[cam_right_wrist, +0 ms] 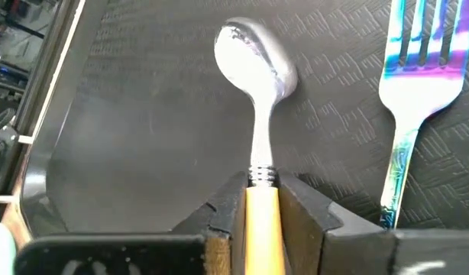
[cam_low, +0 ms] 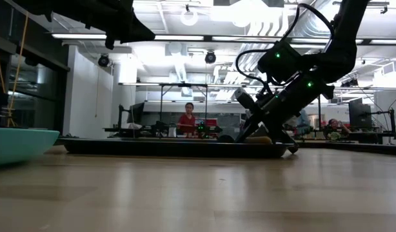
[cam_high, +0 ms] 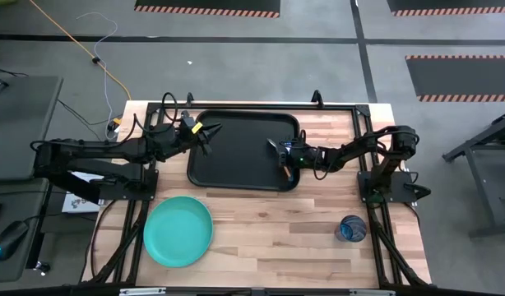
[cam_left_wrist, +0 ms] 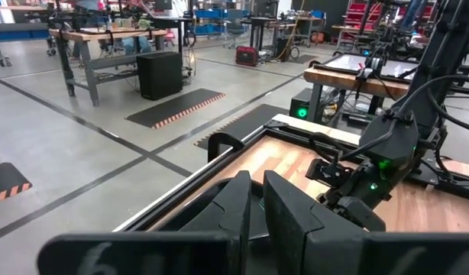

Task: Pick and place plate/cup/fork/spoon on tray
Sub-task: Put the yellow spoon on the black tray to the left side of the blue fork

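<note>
The black tray point(cam_high: 236, 156) lies at the table's far middle. My right gripper point(cam_high: 285, 160) is low over the tray's right end, part open around a spoon with a silver bowl point(cam_right_wrist: 253, 53) and a yellow handle. A rainbow-tinted fork point(cam_right_wrist: 418, 76) lies on the tray beside the spoon. My left gripper point(cam_high: 210, 131) hovers shut and empty over the tray's far left part. The turquoise plate point(cam_high: 178, 230) rests on the table near the front left. The dark-blue cup point(cam_high: 352, 228) stands at the front right. My right gripper has the spoon's yellow handle point(cam_right_wrist: 261, 210) between its two fingers, close to where the handle meets the silver neck. The fingers slant down from the table's right and lie across the spoon. The bowl points toward the tray's middle, low over the tray floor; I cannot tell whether it touches.
The tray's middle and left floor point(cam_right_wrist: 143, 130) is bare. A black frame point(cam_high: 343, 107) runs along the table's far edge and sides. In the low view a person point(cam_low: 186, 121) sits in the room behind the table.
</note>
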Controlling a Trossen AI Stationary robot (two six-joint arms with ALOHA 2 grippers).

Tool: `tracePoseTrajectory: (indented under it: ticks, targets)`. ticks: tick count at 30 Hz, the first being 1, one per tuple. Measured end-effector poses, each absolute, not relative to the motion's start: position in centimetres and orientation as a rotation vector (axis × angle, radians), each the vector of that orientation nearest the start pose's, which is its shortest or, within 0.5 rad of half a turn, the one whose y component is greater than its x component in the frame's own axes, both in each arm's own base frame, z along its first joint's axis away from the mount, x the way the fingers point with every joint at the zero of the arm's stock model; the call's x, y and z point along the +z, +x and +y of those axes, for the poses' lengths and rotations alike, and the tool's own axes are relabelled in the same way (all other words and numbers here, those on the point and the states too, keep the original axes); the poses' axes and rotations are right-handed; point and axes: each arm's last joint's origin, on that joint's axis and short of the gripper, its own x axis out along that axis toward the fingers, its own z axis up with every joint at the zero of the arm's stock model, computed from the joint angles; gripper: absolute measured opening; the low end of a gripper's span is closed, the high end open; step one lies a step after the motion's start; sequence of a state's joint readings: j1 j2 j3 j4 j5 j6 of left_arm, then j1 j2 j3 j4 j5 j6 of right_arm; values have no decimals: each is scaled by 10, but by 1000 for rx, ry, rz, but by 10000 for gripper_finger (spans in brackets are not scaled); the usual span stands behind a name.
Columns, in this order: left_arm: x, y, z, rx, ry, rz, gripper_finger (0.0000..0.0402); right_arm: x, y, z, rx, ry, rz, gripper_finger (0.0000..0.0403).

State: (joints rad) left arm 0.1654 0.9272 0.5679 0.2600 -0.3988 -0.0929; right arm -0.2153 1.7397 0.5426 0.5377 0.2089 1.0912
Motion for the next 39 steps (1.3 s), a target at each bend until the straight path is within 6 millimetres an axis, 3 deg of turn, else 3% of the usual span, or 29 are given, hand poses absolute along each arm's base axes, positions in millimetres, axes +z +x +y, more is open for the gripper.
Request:
tracePoseTrajectory:
  ticks: [39]
  targets:
    - [275,201,45,568,-79,74,27,99,277,-68,-762,1075,339,67]
